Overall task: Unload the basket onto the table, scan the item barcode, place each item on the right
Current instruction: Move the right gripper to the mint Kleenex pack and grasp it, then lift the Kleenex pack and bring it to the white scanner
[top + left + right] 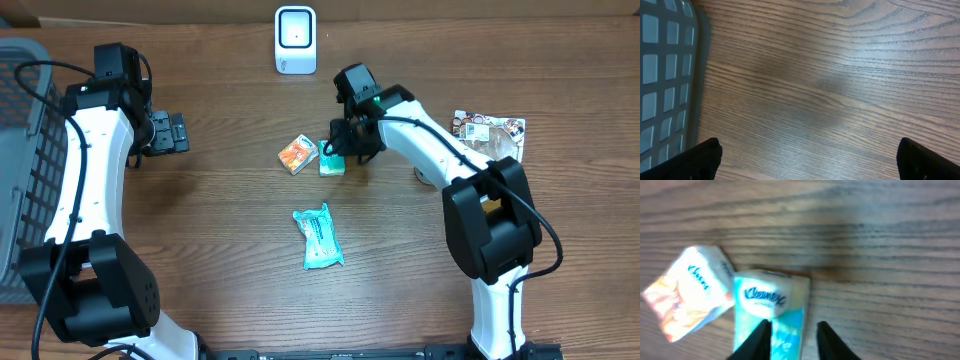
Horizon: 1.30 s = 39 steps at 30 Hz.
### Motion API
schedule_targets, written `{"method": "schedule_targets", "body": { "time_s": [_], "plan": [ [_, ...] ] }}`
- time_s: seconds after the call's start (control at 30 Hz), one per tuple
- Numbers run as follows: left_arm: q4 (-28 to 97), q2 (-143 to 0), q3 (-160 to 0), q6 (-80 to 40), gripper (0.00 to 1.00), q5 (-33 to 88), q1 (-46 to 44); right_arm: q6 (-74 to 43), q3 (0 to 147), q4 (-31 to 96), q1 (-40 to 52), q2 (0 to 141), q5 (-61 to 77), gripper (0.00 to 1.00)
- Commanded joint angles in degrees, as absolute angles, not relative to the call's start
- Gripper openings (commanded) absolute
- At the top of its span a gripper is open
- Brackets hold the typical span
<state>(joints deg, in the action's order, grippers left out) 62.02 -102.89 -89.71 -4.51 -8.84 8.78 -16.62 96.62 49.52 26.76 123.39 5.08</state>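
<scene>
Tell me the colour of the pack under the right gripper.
Teal pack, white label; right wrist view.

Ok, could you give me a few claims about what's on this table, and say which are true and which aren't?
1. The white scanner stands near the table's far edge, apart from the packs. True.
2. The left pincer is holding a pack. False: it is wide open, with only bare wood beneath it.
3. The right pincer is at the large pack in the middle of the table. False: it is at the small teal Kleenex pack, which lies right beside the orange pack.
4. A grey basket sits on the left arm's side. True.
</scene>
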Motion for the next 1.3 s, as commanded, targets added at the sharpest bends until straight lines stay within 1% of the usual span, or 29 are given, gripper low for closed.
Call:
{"method": "schedule_targets", "body": {
  "time_s": [0.0,0.1,0.23,0.37,0.4,0.57,0.67,0.7,0.73,0.8,0.83,0.97,1.07,1.13,1.17,1.27],
  "plan": [
    [61.89,-103.07,-90.06,-4.71,1.00,-8.99,8.97,-14.50,99.57,51.77,27.03,123.44,6.17,0.32],
    [61.89,-103.07,-90.06,-4.71,1.00,-8.99,8.97,-14.50,98.45,55.99,26.30,123.46,10.11,0.33],
    [61.89,-103.07,-90.06,-4.71,1.00,-8.99,8.99,-14.50,94.13,55.53,24.64,123.48,20.64,0.33],
    [61.89,-103.07,-90.06,-4.71,1.00,-8.99,8.97,-14.96,89.84,50.28,24.51,123.48,23.24,0.34],
    [61.89,-103.07,-90.06,-4.73,0.99,-8.97,8.97,-15.16,88.79,48.69,24.51,123.48,23.22,0.36],
    [61.87,-103.07,-90.06,-4.71,1.00,-8.99,8.97,-18.94,85.52,41.45,24.51,123.48,23.03,0.36],
    [61.87,-103.07,-90.06,-4.71,1.00,-8.99,8.97,-19.73,84.20,40.36,24.51,123.48,21.43,0.30],
    [61.84,-103.07,-90.06,-4.71,1.00,-8.99,8.97,-19.73,84.01,40.32,24.51,123.48,21.04,0.27],
    [61.87,-103.07,-90.06,-4.71,1.00,-8.99,8.97,-19.70,83.99,40.32,24.47,123.48,21.06,0.22],
    [61.84,-103.07,-90.06,-4.71,1.00,-8.99,8.97,-19.70,83.99,40.36,24.23,123.48,21.08,0.08],
    [61.87,-103.07,-90.06,-4.71,1.00,-8.99,8.97,-19.70,84.03,40.45,24.10,123.46,21.12,0.04],
    [61.87,-103.07,-90.06,-4.71,1.00,-8.99,8.97,-17.28,85.41,43.86,23.03,120.57,23.97,0.04],
    [61.84,-103.07,-90.06,-4.73,1.00,-8.97,8.97,-13.58,86.02,45.43,22.46,115.90,31.31,0.04],
    [61.84,-103.07,-90.06,-4.71,1.00,-8.99,8.97,-11.16,86.02,45.71,21.58,112.27,40.23,0.04],
    [61.87,-103.07,-90.06,-4.71,0.99,-8.99,8.97,-9.10,86.02,45.54,20.64,109.97,47.79,0.04],
    [61.87,-103.07,-90.06,-4.71,1.00,-8.99,8.97,-8.45,86.02,44.99,18.44,107.53,59.29,0.04]
  ]
}}
